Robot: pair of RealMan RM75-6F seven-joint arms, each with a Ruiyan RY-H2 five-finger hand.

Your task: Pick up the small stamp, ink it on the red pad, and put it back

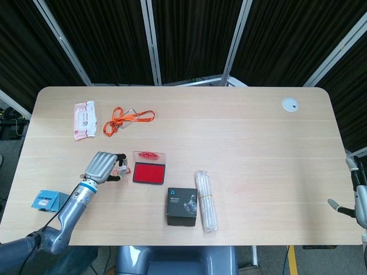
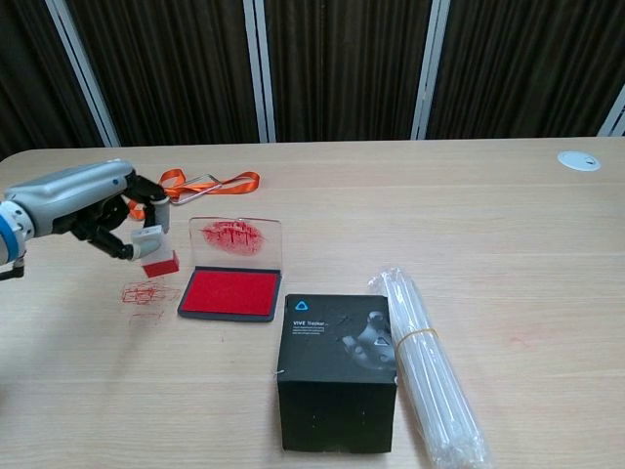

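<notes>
My left hand [image 2: 98, 207] [image 1: 102, 166] holds the small stamp [image 2: 156, 250] [image 1: 122, 170] off the table, its red face tilted toward the pad. The stamp has a pale top and a red base and hangs just left of the red ink pad [image 2: 231, 292] [image 1: 149, 172]. The pad lies open in its black tray, with its clear lid [image 2: 234, 239] standing up behind it, smeared red. Red stamp marks [image 2: 146, 294] show on the wood below the stamp. Only a sliver of my right hand [image 1: 354, 197] shows at the table's far right edge, nothing in it that I can see.
A black VIVE box [image 2: 337, 369] stands in front of the pad, with a bundle of clear tubes [image 2: 430, 366] to its right. An orange lanyard [image 2: 190, 186] and a white packet [image 1: 84, 119] lie at the back left. A blue box [image 1: 47, 200] sits at the near left edge.
</notes>
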